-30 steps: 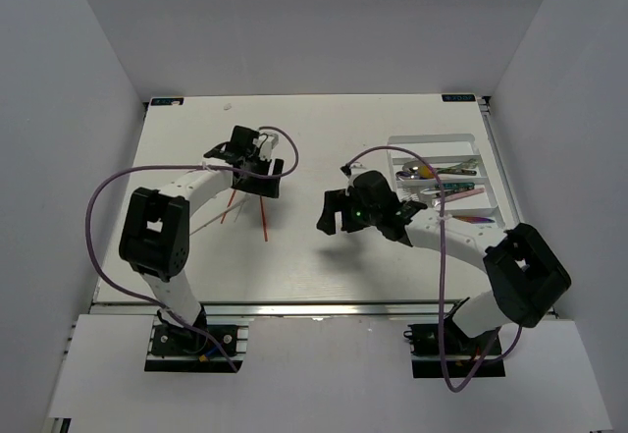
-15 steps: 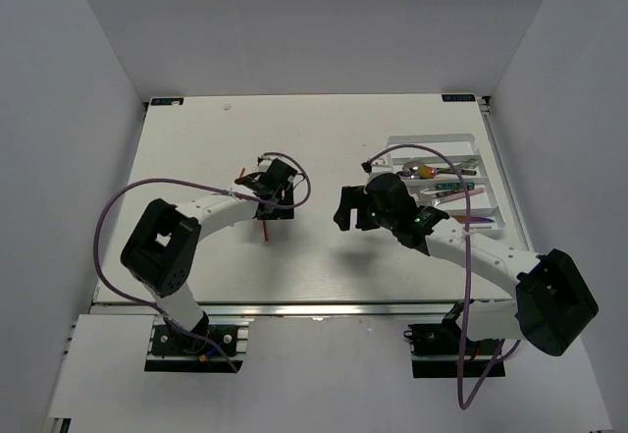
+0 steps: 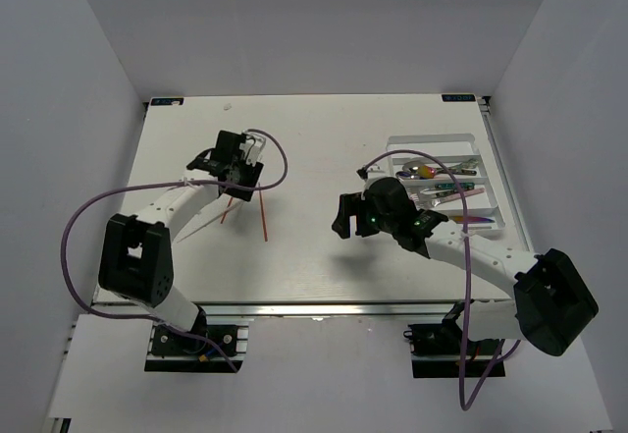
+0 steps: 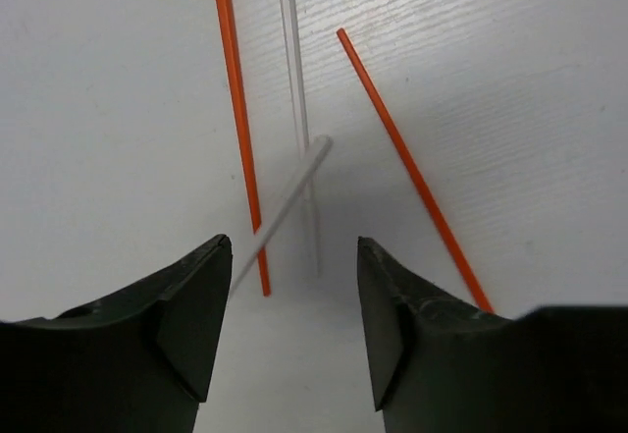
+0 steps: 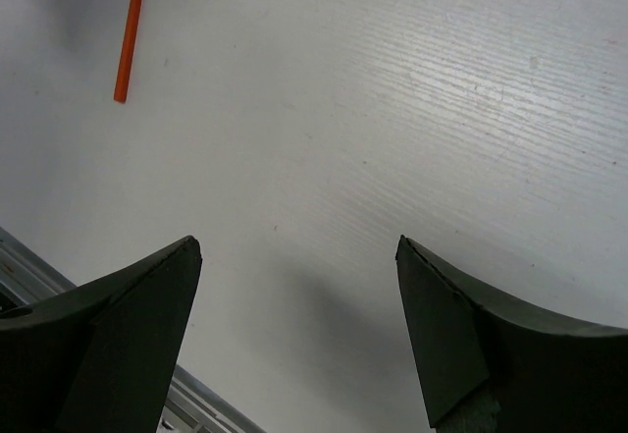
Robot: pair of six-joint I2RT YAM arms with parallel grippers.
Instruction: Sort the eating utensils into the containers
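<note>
Two red-orange chopsticks (image 4: 238, 119) (image 4: 407, 163) and a white chopstick (image 4: 294, 70) lie flat on the table just ahead of my left gripper (image 4: 293, 243). A second white chopstick (image 4: 289, 197) runs slantwise across them toward the left finger. The jaws are open with nothing between them. From above, the left gripper (image 3: 240, 180) hovers over the far ends of the chopsticks (image 3: 264, 222). My right gripper (image 3: 341, 219) is open and empty over bare table at mid-right; in its own view (image 5: 298, 242) a red-orange chopstick (image 5: 130, 30) shows at upper left. The white tray (image 3: 432, 141) at the right holds metal utensils (image 3: 432, 170).
White walls close in the table at the back and both sides. The table's near metal edge (image 5: 29, 261) shows at the lower left of the right wrist view. Purple cables loop from both arms above the table.
My left gripper swung right and nearer, then back to the far left above the chopsticks, and its jaws narrowed a little. The right arm drew back a little and its gripper shifted slightly right.
</note>
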